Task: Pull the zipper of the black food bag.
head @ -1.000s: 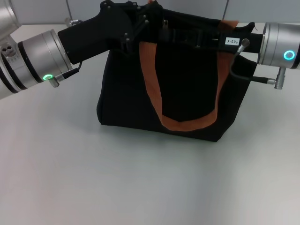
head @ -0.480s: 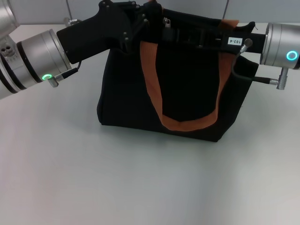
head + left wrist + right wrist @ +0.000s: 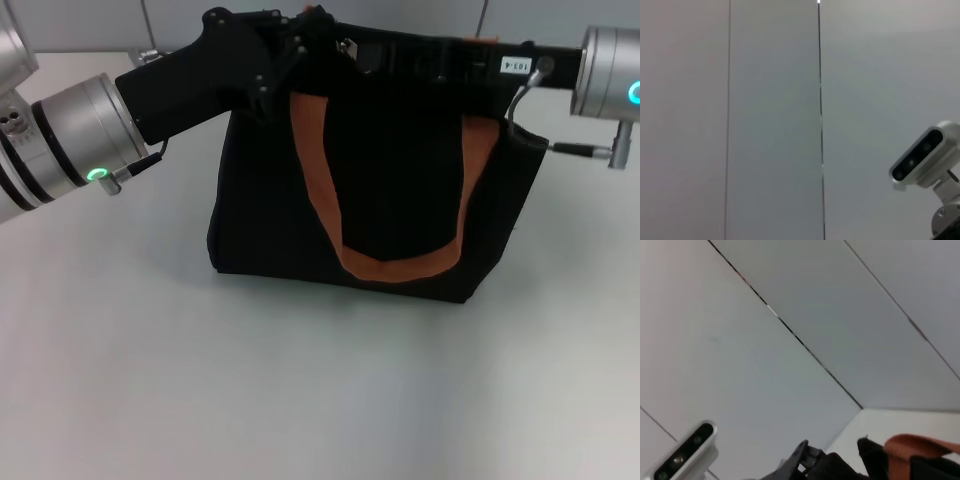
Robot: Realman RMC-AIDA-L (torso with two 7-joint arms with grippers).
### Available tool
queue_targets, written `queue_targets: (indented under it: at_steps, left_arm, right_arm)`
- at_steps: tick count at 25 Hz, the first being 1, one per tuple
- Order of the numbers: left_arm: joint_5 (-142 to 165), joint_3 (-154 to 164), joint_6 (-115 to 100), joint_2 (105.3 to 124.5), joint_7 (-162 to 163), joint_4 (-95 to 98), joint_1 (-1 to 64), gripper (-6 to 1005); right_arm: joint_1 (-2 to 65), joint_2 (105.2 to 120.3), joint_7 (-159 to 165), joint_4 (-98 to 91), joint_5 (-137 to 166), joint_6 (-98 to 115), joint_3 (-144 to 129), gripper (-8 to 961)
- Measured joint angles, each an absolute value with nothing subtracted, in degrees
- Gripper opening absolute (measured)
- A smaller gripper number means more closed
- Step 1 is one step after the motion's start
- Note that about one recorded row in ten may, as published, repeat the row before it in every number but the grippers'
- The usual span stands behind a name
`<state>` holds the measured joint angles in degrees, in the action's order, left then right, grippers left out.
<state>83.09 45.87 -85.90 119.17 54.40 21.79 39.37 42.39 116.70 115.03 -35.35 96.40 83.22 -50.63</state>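
the boxy black fabric food bag (image 3: pixel 380 190) stands upright on the pale grey table (image 3: pixel 300 390), with one orange-brown webbing strap handle (image 3: pixel 390 262) hanging in a loop down its front face. both arms reach in over the bag's top edge from opposite sides. the left gripper (image 3: pixel 300 45) sits at the top left corner of the bag, black against black fabric, and whether it is clamped on the rim or merely resting there cannot be told. the right gripper (image 3: pixel 375 55) extends along the top edge from the right side, and its state cannot be told either. the small silver metal zipper (image 3: pixel 347 47) is judged to lie on the top track between the two grippers, where a small bright fleck shows; the slider itself is too small to confirm. the wrist views face the wall panels and add little; the right wrist view shows only a strip of orange strap (image 3: pixel 920 447) and dark gripper parts. risks from here: if the pull tab is held only at its tip, it is likely to slip out under load. if the left gripper does not anchor the corner firmly, the soft bag may drag or tip along the table with the pull rather than let the slider travel. a pull angled off the track line could jam the slider in the fabric.
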Motion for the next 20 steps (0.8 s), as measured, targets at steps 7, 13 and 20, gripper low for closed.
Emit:
queue_targets:
  at_steps: [7,13,20]
  left_arm:
    - [81.86,45.86,-85.64,119.18,51.13,18.78,38.86,190]
    - [81.74,45.76,-85.63,119.18,49.76,17.52,38.63,192]
    - [78.03,45.83,-85.65,119.18,49.09,17.39,36.26,195]
  right_arm:
    - [45.81,116.12,123.55,-39.37,105.23,83.09,-51.4,-1]
    - [46.58,116.1,123.73,-39.69,105.92,82.93,-51.43,-1]
    - [46.94,116.1,125.34,-39.89,108.19,80.91,-51.42,-1]
